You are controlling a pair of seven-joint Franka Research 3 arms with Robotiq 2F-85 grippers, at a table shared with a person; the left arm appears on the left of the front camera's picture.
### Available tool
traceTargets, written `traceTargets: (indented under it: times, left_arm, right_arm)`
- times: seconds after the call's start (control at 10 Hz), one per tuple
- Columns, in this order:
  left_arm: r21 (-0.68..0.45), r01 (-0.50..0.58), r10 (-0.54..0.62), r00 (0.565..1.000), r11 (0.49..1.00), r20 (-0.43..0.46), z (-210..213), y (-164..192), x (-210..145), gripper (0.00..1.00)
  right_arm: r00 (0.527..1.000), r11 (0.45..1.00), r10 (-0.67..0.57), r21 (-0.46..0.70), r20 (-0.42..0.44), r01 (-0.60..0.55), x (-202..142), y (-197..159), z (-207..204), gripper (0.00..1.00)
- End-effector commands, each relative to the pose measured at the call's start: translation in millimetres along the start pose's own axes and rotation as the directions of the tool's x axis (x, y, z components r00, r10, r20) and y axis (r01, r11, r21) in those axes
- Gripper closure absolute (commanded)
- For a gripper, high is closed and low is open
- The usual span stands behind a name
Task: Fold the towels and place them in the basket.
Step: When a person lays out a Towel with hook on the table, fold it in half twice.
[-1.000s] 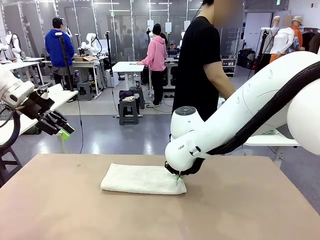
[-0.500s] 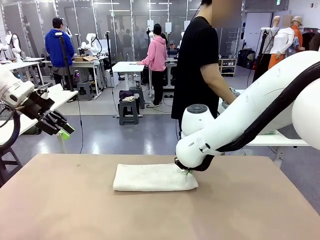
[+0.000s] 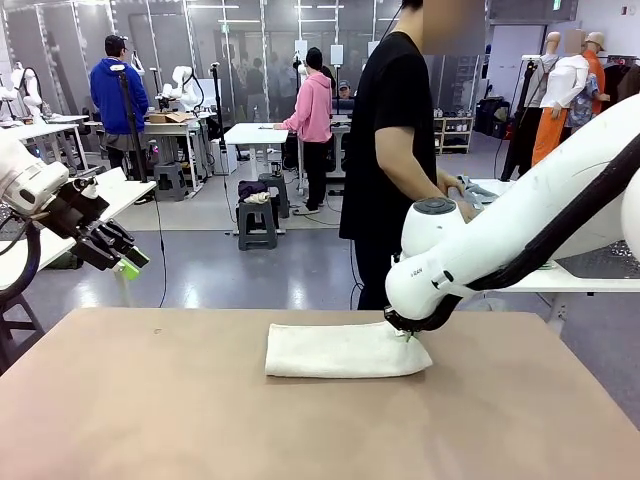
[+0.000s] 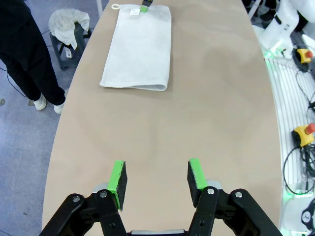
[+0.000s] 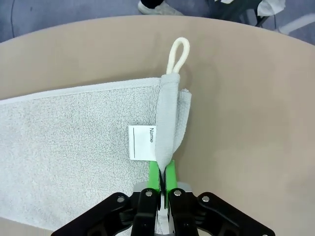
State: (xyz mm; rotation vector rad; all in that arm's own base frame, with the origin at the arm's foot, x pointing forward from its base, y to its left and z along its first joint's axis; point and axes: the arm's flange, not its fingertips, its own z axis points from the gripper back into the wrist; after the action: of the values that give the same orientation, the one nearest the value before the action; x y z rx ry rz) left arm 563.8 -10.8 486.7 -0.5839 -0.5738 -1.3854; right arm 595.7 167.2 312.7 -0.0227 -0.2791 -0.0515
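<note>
The towel is lying folded into a flat, long pad just right of centre in the front view, on the far half of the table. In the left wrist view the towel is sitting in the upper middle of the frame. In the right wrist view it is filling the left half, with its hanging loop sticking out past the hem and a white name label lying face up.

It is looking soft, light and limp: terry cloth that is likely to sag, unfold or bunch when lifted by 1 point, and to drag rather than slide cleanly. The stitched hem band is the firmest place to take it. For a lift, 2 corners of the short edge would probably be carrying the layers better than 1 pinch.

The right gripper is pinching exactly there, its green pads pressed together on the hem band just below the label. In the front view the right gripper is sitting low at the towel's right end, with the arm reaching in from the right of the frame and its wrist bent down toward the table.

The left gripper is hanging at the left edge of the frame, above and beyond the table's corner, angled downward. Its jaws are standing moderately apart and holding nothing, well apart from the towel.

A person in black is standing behind the table, turned toward the right.
</note>
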Motion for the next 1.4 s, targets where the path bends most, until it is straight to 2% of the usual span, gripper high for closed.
traceTargets:
  times: [0.0,0.2,0.4,0.8,1.0,1.1,1.3]
  left_arm:
    - [0.005,0.002,-0.002,1.000,1.000,-0.004,1.2,-0.9,0.7,0.36]
    - [0.005,0.002,-0.002,1.000,1.000,-0.004,1.2,-0.9,0.7,0.36]
    - [0.005,0.002,-0.002,1.000,1.000,-0.004,1.2,-0.9,0.7,0.36]
    - [0.005,0.002,-0.002,1.000,1.000,-0.004,1.2,-0.9,0.7,0.36]
    - [0.005,0.002,-0.002,1.000,1.000,-0.004,1.2,-0.9,0.7,0.36]
    - [0.005,0.002,-0.002,1.000,1.000,-0.004,1.2,-0.9,0.7,0.36]
    - [0.005,0.002,-0.002,1.000,1.000,-0.004,1.2,-0.9,0.7,0.36]
  right_arm:
    - [1.000,1.000,0.013,0.006,-0.009,-0.013,-6.3,-3.9,8.6,1.00]
    - [1.000,1.000,0.016,0.016,0.027,-0.016,-1.9,0.8,25.3,1.00]
    - [0.998,1.000,0.028,-0.009,0.049,-0.028,1.3,26.4,52.5,1.00]
    - [0.998,0.996,0.062,-0.065,0.007,-0.062,-13.4,123.4,79.0,1.00]
    - [0.998,0.995,0.051,-0.086,-0.047,-0.055,-29.0,169.8,84.0,1.00]
    - [0.998,0.994,0.057,-0.091,-0.028,-0.059,-33.5,188.5,87.7,1.00]
    - [1.000,0.997,-0.009,-0.082,-0.019,0.008,-38.2,217.0,85.9,1.00]
